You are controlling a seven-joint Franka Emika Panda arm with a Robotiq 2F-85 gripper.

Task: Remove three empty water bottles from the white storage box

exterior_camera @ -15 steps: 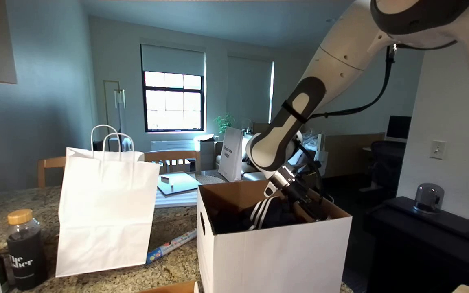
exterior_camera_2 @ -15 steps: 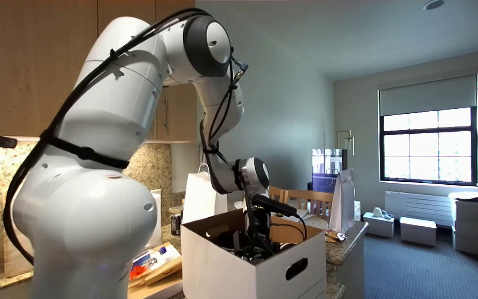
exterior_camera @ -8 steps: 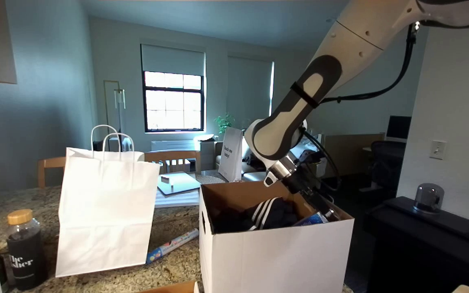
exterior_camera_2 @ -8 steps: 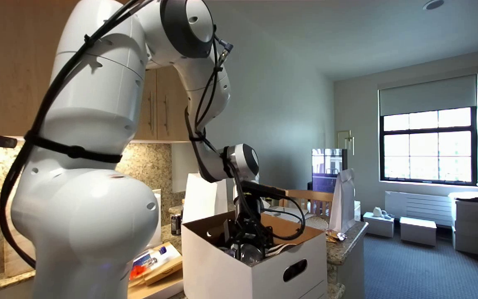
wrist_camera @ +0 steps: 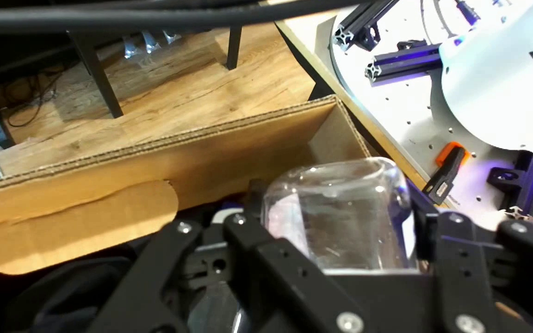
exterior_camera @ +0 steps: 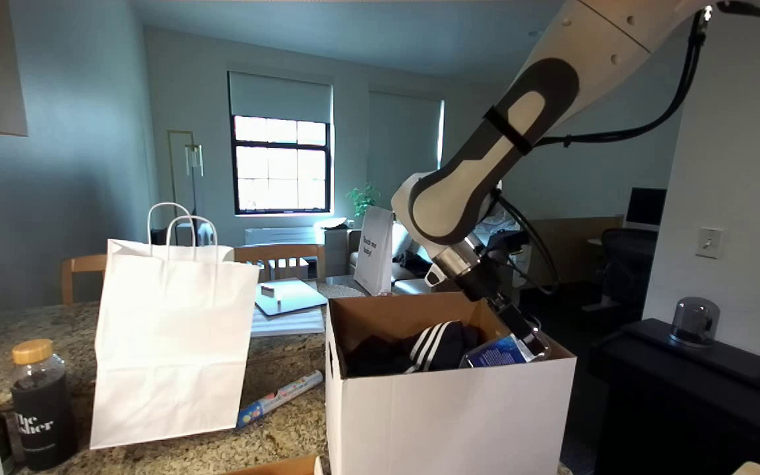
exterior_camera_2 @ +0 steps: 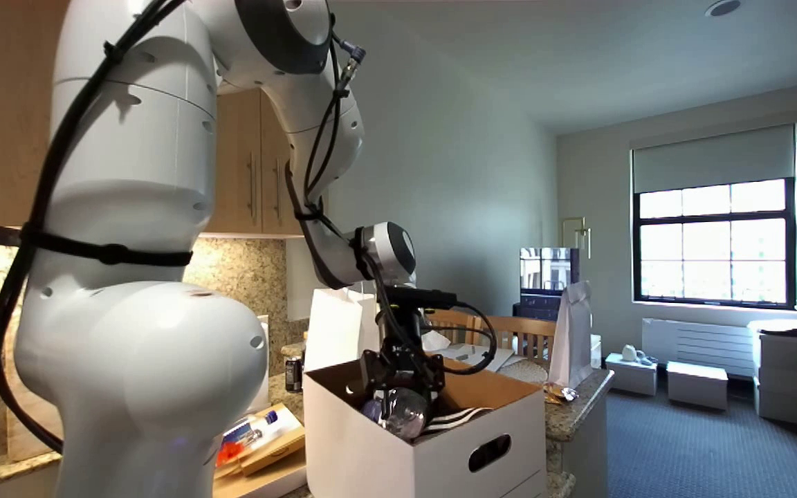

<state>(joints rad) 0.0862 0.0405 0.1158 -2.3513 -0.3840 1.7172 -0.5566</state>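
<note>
The white storage box [exterior_camera: 449, 422] stands open on the counter and also shows in an exterior view [exterior_camera_2: 364, 443]; its brown inner wall fills part of the wrist view [wrist_camera: 229, 159]. My gripper [exterior_camera: 533, 340] is at the box's top opening near a corner. It is shut on a clear water bottle with a blue label [exterior_camera: 500, 353]. The bottle's clear end shows in an exterior view [exterior_camera_2: 407, 413] and between the fingers in the wrist view [wrist_camera: 340, 217]. The bottle is tilted, partly below the rim. Another clear bottle with a blue cap [exterior_camera_2: 271, 417] lies in a tray outside the box.
Dark cloth with white stripes [exterior_camera: 429, 346] lies in the box. A low cardboard tray [exterior_camera_2: 274, 477] stands beside it. A white paper bag [exterior_camera: 175, 349], a dark jar with an orange lid [exterior_camera: 42, 409] and a coloured tube [exterior_camera: 280, 399] are on the counter.
My gripper has risen from deep in the box to its rim, bringing the bottle up. More of the blue label now shows. The box has shifted slightly.
</note>
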